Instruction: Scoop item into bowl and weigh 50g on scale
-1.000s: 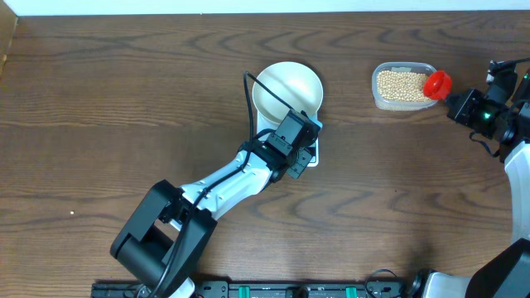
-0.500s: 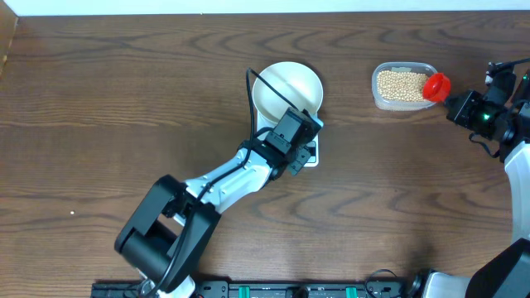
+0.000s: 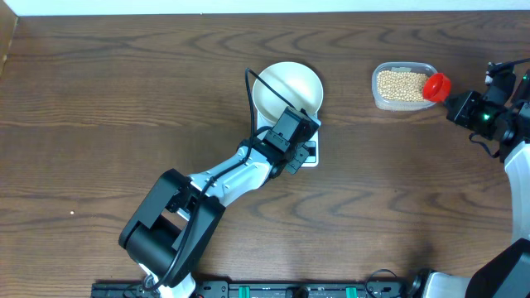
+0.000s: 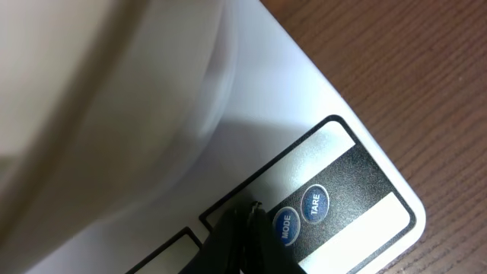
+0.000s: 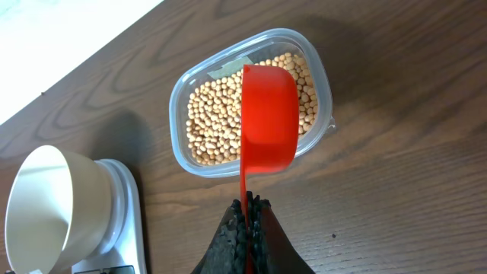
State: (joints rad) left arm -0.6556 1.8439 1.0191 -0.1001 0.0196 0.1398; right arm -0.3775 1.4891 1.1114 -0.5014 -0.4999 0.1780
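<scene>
Left jaws, pressed shut, hover with their tip just beside the MODE button (image 4: 283,224) of the scale (image 4: 304,114), which carries the bowl (image 3: 287,89) near the middle of the far edge of the tabletop (image 3: 99,124). Right jaws clamp the handle of a red scoop (image 5: 268,114) above the beans (image 5: 209,122) in a tub (image 5: 179,144) toward the far right corner.

Bowl (image 3: 287,88) on scale (image 4: 289,114) — beans (image 3: 399,84) in tub (image 3: 402,107), right.
</scene>
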